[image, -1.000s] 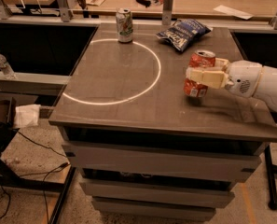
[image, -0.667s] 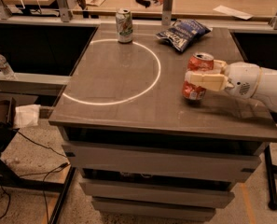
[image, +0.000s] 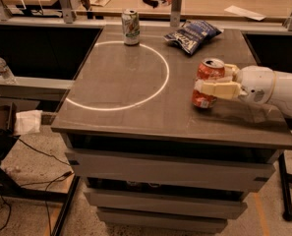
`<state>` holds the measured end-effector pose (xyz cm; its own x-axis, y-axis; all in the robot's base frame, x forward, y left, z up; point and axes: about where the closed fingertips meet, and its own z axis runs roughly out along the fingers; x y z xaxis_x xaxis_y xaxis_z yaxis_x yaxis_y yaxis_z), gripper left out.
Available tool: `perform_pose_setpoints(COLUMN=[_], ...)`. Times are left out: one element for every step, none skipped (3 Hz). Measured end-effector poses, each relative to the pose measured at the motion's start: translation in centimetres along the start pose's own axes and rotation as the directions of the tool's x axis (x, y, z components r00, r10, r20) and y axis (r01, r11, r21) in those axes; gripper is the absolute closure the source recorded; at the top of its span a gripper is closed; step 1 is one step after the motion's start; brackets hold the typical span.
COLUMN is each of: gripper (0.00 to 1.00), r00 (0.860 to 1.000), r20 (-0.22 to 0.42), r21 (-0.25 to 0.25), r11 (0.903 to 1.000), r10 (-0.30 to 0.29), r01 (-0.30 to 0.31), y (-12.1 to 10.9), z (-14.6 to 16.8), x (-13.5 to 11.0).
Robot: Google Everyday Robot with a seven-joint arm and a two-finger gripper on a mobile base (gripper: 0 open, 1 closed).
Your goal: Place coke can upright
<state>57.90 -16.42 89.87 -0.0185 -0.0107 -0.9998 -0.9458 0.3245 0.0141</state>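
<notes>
The red coke can [image: 206, 73] with a silver top stands nearly upright, slightly tilted, on the right part of the brown table [image: 135, 107]. My gripper [image: 207, 85] reaches in from the right on a white arm, and its cream fingers [image: 215, 89] are shut around the can's middle. The can's base is at or just above the tabletop; I cannot tell whether it touches.
A green-and-white soda can [image: 130, 27] stands at the back of the table, on the edge of a white circle [image: 118, 75] marked on the top. A blue chip bag [image: 192, 35] lies at the back right. A water bottle [image: 3, 69] sits on the shelf to the left.
The gripper has carried the coke can slightly to the left. The can stays in its grasp and near upright.
</notes>
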Motion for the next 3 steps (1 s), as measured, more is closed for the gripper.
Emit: perform_pose_setpoints(gripper=[1.00, 1.00, 1.00], r00=[0.999, 0.997, 0.993], r20=[-0.001, -0.012, -0.026], r21=[-0.024, -0.042, -0.056], r11=[0.9991, 0.9960, 0.9916], r10=[-0.034, -0.079, -0.118], r01=[0.034, 0.078, 0.116], y=[0.7, 1.5, 2.5], z=[-0.1, -0.4, -0.6], x=[0.1, 0.2, 0.6])
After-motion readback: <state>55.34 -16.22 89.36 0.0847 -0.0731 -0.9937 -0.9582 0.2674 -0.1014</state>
